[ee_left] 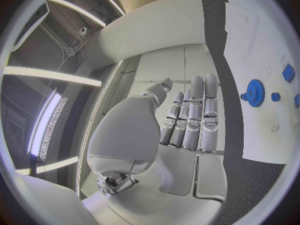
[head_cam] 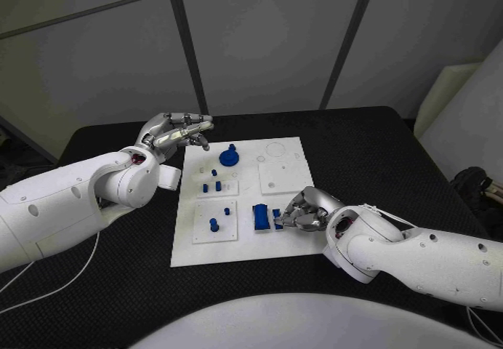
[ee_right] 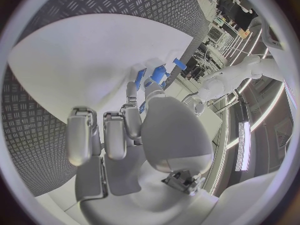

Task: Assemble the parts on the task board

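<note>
Head view: right robot hand [head_cam: 302,211] pinches blue part [head_cam: 278,218]; left wrist view: left robot hand [ee_left: 187,120] fingers straight, apart, holding nothing.

At the task board's [head_cam: 246,247] four o'clock, the right hand [head_cam: 302,211] hides its own fingertips and part of a small blue part [head_cam: 279,218], so any grip there is unclear.
</note>
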Tool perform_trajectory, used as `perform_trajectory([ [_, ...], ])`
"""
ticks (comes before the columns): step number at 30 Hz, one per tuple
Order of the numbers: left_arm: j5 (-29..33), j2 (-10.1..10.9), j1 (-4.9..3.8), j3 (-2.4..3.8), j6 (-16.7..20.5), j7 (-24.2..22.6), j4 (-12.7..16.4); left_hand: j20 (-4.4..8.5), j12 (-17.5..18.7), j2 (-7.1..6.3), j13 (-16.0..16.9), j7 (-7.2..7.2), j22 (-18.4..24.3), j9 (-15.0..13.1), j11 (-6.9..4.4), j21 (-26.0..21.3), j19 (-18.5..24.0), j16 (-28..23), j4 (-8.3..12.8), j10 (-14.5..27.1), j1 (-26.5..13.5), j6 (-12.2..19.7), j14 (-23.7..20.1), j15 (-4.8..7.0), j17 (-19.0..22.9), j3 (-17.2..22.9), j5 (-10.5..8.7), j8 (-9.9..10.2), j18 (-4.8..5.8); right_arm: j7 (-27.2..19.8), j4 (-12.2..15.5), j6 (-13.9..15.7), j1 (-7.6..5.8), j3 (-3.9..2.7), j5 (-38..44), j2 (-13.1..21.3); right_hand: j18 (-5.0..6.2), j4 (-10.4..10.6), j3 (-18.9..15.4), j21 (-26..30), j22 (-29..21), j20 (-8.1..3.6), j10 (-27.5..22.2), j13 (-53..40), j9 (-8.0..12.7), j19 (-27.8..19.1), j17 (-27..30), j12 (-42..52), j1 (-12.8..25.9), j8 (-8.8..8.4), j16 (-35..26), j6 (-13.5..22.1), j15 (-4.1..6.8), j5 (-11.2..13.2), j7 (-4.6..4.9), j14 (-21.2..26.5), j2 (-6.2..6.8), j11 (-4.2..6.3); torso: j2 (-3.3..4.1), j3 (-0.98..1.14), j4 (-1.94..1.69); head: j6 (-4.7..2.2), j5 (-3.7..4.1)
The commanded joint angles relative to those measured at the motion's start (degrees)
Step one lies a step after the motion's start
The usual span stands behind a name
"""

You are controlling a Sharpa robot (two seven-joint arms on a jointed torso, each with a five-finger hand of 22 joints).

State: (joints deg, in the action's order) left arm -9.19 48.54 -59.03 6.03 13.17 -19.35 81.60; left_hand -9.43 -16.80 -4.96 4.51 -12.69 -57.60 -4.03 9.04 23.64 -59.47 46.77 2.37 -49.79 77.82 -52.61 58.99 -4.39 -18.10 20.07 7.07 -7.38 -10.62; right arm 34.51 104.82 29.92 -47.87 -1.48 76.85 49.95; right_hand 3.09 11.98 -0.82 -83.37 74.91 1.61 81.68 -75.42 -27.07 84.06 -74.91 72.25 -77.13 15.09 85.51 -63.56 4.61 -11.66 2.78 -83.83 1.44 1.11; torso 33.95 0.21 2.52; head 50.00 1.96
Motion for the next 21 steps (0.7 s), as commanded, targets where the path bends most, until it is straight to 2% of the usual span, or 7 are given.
perform_trajectory([
  [1, 0.0, -0.1, -0.08, 0.04, -0.6, -0.2, 0.0, -0.38, -0.3, 0.33, -0.1, 0.03, 0.1, -0.1, 0.10, -0.4, -0.1, -0.1, 0.3, 0.4, 0.2, 0.4, -0.3, -0.03, 0.1, -0.1, 0.28, -0.3, 0.20, -0.8, -0.6, -1.2, -0.06, 0.01, 1.6, -0.4, -0.79, -0.8, 0.3, 0.0, 5.3, -0.30, 0.1, -1.8, -0.1, 1.3, -8.4, -0.3, -1.7, 0.27, 0.0, 0.4, 0.44, 1.8, -0.05, -4.8, -0.79, 0.34, 0.07, 0.01, -0.07, 0.00, 0.01],
  [5, 0.0, -0.1, -0.07, 0.04, -0.5, -0.2, 0.0, -0.38, -0.3, 0.33, -0.1, 0.03, 0.1, -0.1, 0.10, -0.4, -0.1, -0.1, 0.3, 0.4, 0.2, 0.4, -0.3, -0.03, 0.1, -0.1, 0.28, -0.3, 0.20, -0.5, -1.7, -1.7, -0.06, 0.00, 2.8, -0.8, -0.79, -1.7, 0.7, -0.1, 5.3, -0.33, 0.2, -2.0, -0.3, 1.3, -8.4, -0.1, -2.9, 0.45, 0.0, 0.4, 0.50, 2.3, -0.20, -4.8, -1.09, 0.44, 0.04, -0.02, -0.15, 0.00, 0.00],
  [11, 0.0, 0.0, -0.07, 0.04, -0.5, -0.2, 0.0, -0.38, -0.3, 0.33, -0.1, 0.03, 0.1, -0.1, 0.10, -0.4, -0.1, -0.1, 0.3, 0.4, 0.2, 0.4, -0.3, -0.03, 0.1, -0.1, 0.28, -0.3, 0.20, -0.2, -2.3, -2.0, -0.06, 0.00, 4.3, -1.0, -0.81, -2.8, 1.1, -0.1, 5.4, -0.39, 0.3, -2.1, -0.5, 1.3, -8.5, 0.0, -4.3, 0.63, 0.1, 0.3, 0.60, 2.7, -0.33, -4.8, -1.05, 0.57, 0.04, 0.00, 0.00, 0.00, -0.19],
  [21, 0.0, 0.0, -0.07, 0.03, -0.6, -0.2, -0.1, -0.39, -0.4, 0.33, -0.1, 0.00, 0.1, -0.1, 0.13, -0.4, -0.1, -0.1, 0.3, 0.5, 0.2, 0.5, -0.4, -0.05, 0.1, -0.2, 0.26, -0.3, 0.21, -1.7, -1.4, -0.7, -0.04, 0.01, 4.6, -0.7, -0.82, -2.6, 0.6, -0.1, 5.4, -0.39, 0.3, -2.2, -0.6, 1.3, -8.5, 0.1, -3.5, 0.76, 0.1, 0.3, 0.53, 2.7, -0.17, -4.8, -0.77, 0.45, 0.00, 0.04, 0.02, 0.00, -0.20],
])
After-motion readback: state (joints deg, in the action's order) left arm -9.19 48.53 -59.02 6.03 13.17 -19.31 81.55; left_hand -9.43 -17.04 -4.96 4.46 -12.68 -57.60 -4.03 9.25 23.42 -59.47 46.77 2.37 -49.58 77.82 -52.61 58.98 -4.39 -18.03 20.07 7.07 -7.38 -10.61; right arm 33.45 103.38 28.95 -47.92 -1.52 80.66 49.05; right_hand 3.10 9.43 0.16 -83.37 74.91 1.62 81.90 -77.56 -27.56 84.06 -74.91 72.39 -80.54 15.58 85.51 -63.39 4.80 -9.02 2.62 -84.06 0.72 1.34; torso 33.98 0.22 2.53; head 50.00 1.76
